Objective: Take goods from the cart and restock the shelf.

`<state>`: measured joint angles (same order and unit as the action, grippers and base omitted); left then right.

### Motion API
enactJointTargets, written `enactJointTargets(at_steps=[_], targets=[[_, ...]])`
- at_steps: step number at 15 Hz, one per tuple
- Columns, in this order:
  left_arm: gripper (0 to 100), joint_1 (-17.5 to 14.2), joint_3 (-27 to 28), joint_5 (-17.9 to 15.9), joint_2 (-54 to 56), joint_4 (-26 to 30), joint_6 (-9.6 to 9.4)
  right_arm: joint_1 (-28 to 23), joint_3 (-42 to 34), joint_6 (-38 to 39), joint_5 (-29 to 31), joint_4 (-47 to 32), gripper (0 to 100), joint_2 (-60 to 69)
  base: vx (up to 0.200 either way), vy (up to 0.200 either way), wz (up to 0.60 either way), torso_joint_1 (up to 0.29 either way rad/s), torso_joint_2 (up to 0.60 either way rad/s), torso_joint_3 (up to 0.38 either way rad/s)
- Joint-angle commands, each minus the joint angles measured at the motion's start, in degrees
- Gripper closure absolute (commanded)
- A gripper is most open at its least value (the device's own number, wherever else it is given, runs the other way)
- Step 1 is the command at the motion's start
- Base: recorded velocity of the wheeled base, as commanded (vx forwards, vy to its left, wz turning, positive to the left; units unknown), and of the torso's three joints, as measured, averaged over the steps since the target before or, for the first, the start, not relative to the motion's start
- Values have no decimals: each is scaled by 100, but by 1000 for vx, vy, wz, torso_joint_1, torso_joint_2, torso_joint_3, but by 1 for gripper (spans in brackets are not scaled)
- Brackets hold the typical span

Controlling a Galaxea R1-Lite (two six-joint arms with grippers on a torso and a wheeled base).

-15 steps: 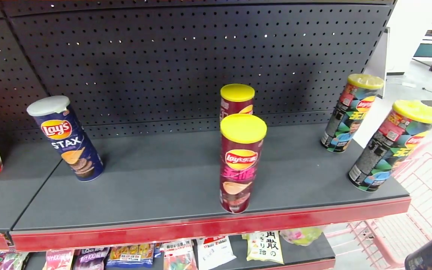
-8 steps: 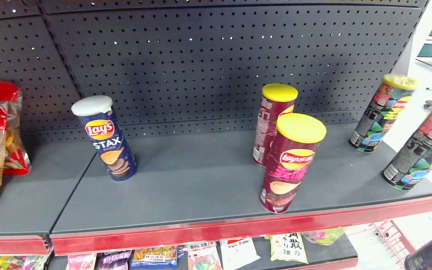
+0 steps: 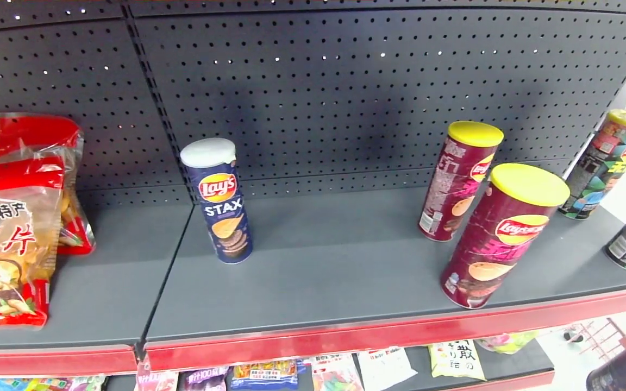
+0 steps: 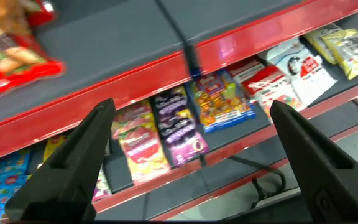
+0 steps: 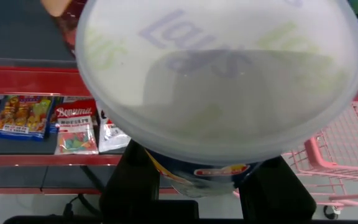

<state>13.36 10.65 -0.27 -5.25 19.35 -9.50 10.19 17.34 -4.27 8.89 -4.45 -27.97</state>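
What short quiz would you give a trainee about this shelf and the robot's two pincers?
1. True or false: the left pincer is clamped on a snack bag.
2. Pick one: what colour is the lid of the standing blue can on the shelf? A yellow, B white, C red.
3. Fill in: the right pincer is shut on a chip ___.

Key
1. False: it is open and holds nothing.
2. B.
3. Can: the held can sits between its fingers, lid toward the wrist camera.
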Motion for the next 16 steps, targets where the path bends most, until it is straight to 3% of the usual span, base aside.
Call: enactJointTargets(at_steps=[1,3,7,10,11,12,13,15,16], targets=[[0,0,-2,0,-2,-1,0,0,-2,-4,-1,-3,100,46,0,200,0,2,2,2],[0,0,-2,9,-2,-1,0,9,-64,-13,-1,6,100,169,0,200,0,0,2,2],[0,0,-2,9,-2,-1,0,36,-257,-312,-27,-3,100,845,0,0,0,0,0,0],[0,0,7,18,-2,-1,0,88,-547,-558,-713,-30,100,1628,0,0,0,0,0,0],[0,0,7,27,-2,-10,-26,141,-573,-637,-845,-47,100,1795,0,0,0,0,0,0],[0,0,42,36,-46,-19,-237,176,-573,-725,-906,-91,100,1874,0,0,0,0,0,0],[0,79,473,-167,-635,-177,-378,185,-521,-707,-968,-100,100,1900,0,0,0,0,0,0],[0,149,1448,-1089,-2243,-634,-96,308,-459,-540,-1513,-100,100,1812,0,0,0,0,0,0],[0,158,1800,-1371,-3096,-933,-61,413,-398,-312,-1838,-100,100,1795,0,0,0,0,0,0]])
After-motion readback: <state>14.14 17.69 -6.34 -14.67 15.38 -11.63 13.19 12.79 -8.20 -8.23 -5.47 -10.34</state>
